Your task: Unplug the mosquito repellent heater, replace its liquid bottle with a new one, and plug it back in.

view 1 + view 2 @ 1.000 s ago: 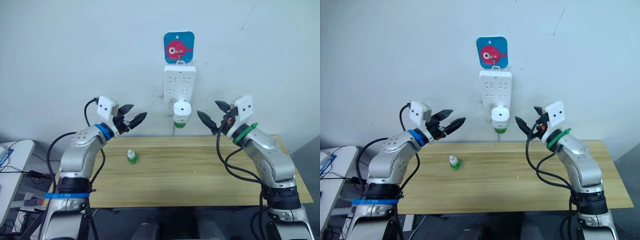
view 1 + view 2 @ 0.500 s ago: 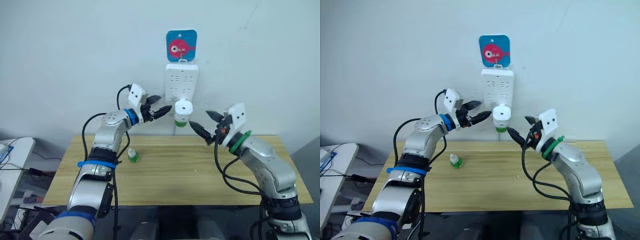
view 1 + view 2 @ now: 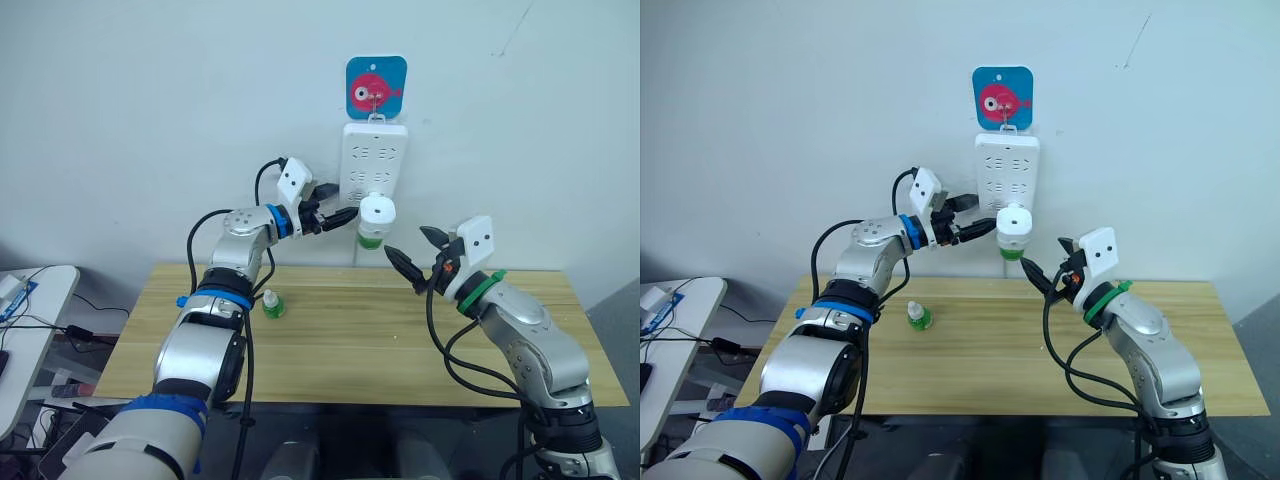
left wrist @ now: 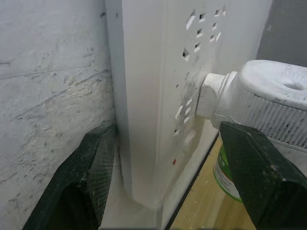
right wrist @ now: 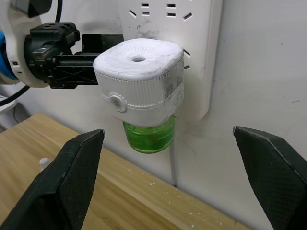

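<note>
Left gripper (image 3: 340,213): jaws part open, raised to the wall at the lower left edge of the power strip (image 3: 374,155), one finger against the wall side, the other out front just short of the heater; nothing pinched.
Right gripper (image 3: 414,252): jaws spread wide, empty, hanging below and to the right of the heater, pointed up at it, near but apart.
Mosquito repellent heater (image 5: 140,80): plugged into the bottom of the power strip on the wall, above the table's far edge; small white rounded body, flat top with a centre hole, ribbed band round the side with a little round button, surface scuffed.
Fitted bottle (image 5: 148,135): green, poking out beneath the heater; upper part swallowed by the housing.
Spare bottle (image 3: 271,305): small, green with a white cap, upright on the wooden table (image 3: 350,340), well below the left gripper.
Fish plaque (image 3: 376,87): blue with a pink fish, on the wall just above the strip.
Hard to make out: plug prongs buried in the socket; strip's top edge cut off in both wrist views.
Count: one heater, two bottles, one power strip, two grippers.
</note>
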Motion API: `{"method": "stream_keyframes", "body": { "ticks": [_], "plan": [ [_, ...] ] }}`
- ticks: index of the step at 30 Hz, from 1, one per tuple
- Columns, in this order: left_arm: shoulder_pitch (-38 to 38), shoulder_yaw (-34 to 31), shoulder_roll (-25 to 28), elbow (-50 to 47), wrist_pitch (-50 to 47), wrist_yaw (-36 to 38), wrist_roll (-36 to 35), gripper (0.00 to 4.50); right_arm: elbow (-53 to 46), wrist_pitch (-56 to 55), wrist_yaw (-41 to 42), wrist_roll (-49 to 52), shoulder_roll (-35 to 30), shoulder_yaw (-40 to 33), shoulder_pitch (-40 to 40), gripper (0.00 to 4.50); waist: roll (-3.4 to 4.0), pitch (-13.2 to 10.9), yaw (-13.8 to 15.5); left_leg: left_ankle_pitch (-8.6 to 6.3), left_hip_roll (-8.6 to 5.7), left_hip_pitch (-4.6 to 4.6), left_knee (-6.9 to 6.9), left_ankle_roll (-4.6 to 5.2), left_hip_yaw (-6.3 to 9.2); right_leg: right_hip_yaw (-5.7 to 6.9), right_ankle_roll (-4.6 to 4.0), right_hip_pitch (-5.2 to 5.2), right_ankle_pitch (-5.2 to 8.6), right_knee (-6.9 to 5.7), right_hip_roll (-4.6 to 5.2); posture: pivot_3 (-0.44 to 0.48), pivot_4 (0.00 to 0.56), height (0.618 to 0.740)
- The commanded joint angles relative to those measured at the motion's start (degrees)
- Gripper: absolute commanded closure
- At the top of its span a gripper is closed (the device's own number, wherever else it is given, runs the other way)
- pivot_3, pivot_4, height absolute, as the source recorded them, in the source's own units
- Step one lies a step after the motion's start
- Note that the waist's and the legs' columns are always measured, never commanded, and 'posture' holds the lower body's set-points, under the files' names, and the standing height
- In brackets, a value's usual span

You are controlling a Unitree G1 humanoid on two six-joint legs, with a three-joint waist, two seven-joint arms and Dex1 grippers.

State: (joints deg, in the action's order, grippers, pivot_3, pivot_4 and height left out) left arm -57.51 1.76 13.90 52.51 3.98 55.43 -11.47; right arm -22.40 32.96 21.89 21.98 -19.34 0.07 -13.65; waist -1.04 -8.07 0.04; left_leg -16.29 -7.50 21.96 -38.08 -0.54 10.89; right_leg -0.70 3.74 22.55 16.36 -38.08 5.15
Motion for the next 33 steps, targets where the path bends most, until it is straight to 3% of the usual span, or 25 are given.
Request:
{"method": "stream_keyframes", "body": {
  "ticks": [1,7,10,15,26,29,32,33],
  "plan": [
    [-3.4,-0.9,-1.4,-1.5,1.6,2.6,-1.0,0.92,-3.1,-1.4,-0.4,-0.6,0.2,0.0,0.0,0.0,0.0,0.0,-0.3,0.0,0.0,0.01,0.01,0.0,-0.01,-0.02,0.0,0.02,0.0,0.0,0.0,-0.122,0.134,0.74],
    [-3.7,-1.8,-1.9,-1.9,1.1,4.7,-1.4,0.92,-3.1,-1.7,-0.7,-1.6,0.4,1.0,-0.6,0.0,0.02,0.0,-2.8,0.0,0.06,0.01,0.08,0.0,-0.2,-0.17,0.0,0.22,0.0,-0.07,-0.01,-0.123,0.129,0.74],
    [-3.3,-2.0,-1.7,-2.4,0.5,5.8,-1.5,1.54,-2.9,-1.9,-0.9,-2.5,0.4,1.5,-1.4,0.0,0.02,0.0,-3.1,0.0,0.07,0.05,0.08,0.0,-0.23,-0.18,0.0,0.33,0.0,-0.15,-0.01,-0.123,0.13,0.74],
    [-2.3,-2.2,-1.2,-3.3,-0.7,7.1,-1.6,3.08,-2.0,-2.8,-2.0,-7.1,-0.4,3.3,-3.9,0.0,0.01,0.0,-3.3,0.0,0.05,0.11,0.01,0.0,-0.47,-0.24,0.0,0.7,0.0,-0.73,0.03,-0.122,0.13,0.74],
    [-2.5,-2.3,-1.4,-3.1,-1.3,5.2,-0.6,3.13,3.5,-3.1,-5.2,-11.8,4.3,6.3,-12.7,0.0,0.0,0.0,-3.3,0.03,0.07,0.12,-0.01,-0.05,-0.39,-0.24,0.0,0.74,0.0,-0.85,0.03,-0.119,0.133,0.74],
    [-2.6,-2.2,-1.5,-3.0,-1.2,4.8,-0.3,3.13,6.8,-5.3,-5.2,-13.8,4.5,6.6,-14.5,0.62,0.0,0.0,-3.3,0.03,0.06,0.12,-0.01,-0.05,-0.38,-0.24,0.0,0.74,0.0,-0.86,0.04,-0.117,0.135,0.74],
    [-2.6,-2.3,-1.5,-3.0,-1.3,4.2,-0.2,3.13,8.1,-6.5,-4.7,-15.2,3.8,6.6,-15.0,1.57,0.0,0.0,-3.3,0.03,0.07,0.11,-0.01,-0.05,-0.37,-0.24,0.0,0.74,0.0,-0.87,0.04,-0.112,0.134,0.74],
    [-2.6,-2.3,-1.5,-3.0,-1.3,4.1,-0.2,3.13,8.2,-6.6,-4.3,-15.5,3.6,6.6,-14.9,1.55,0.0,0.0,-3.3,0.03,0.06,0.11,-0.02,-0.05,-0.38,-0.24,0.0,0.74,0.0,-0.87,0.04,-0.11,0.136,0.74]
  ]
}}
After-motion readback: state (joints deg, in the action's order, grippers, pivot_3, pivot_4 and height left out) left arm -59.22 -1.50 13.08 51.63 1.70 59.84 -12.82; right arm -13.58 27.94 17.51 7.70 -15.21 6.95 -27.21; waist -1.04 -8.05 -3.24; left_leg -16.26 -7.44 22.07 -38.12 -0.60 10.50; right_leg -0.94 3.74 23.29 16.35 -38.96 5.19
